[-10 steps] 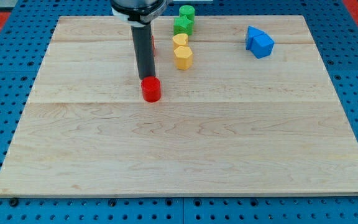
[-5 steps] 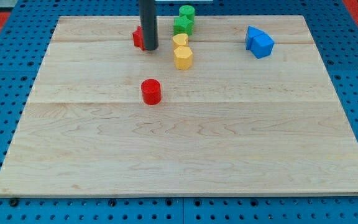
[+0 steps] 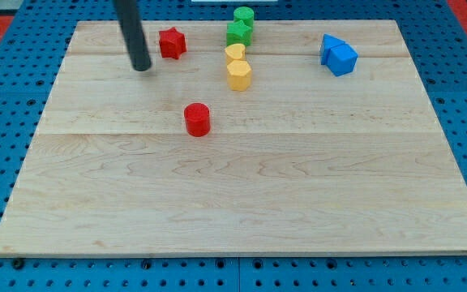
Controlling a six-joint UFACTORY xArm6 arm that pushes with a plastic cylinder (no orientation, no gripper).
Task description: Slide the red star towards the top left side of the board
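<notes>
The red star (image 3: 171, 42) lies near the view's top, left of centre, on the wooden board (image 3: 242, 203). My tip (image 3: 142, 67) is on the board just left of and slightly below the star, apart from it. The dark rod rises from the tip toward the view's top. A red cylinder (image 3: 197, 118) stands below and right of the star.
A yellow heart (image 3: 234, 53) and a yellow hexagon (image 3: 239, 75) sit right of the star. A green star (image 3: 238, 32) and a green cylinder (image 3: 244, 15) are at the top edge. Two blue blocks (image 3: 338, 54) lie at the top right.
My tip moved from beside the red cylinder up to the red star, then left past it. The star has shifted slightly up and to the left and now shows fully.
</notes>
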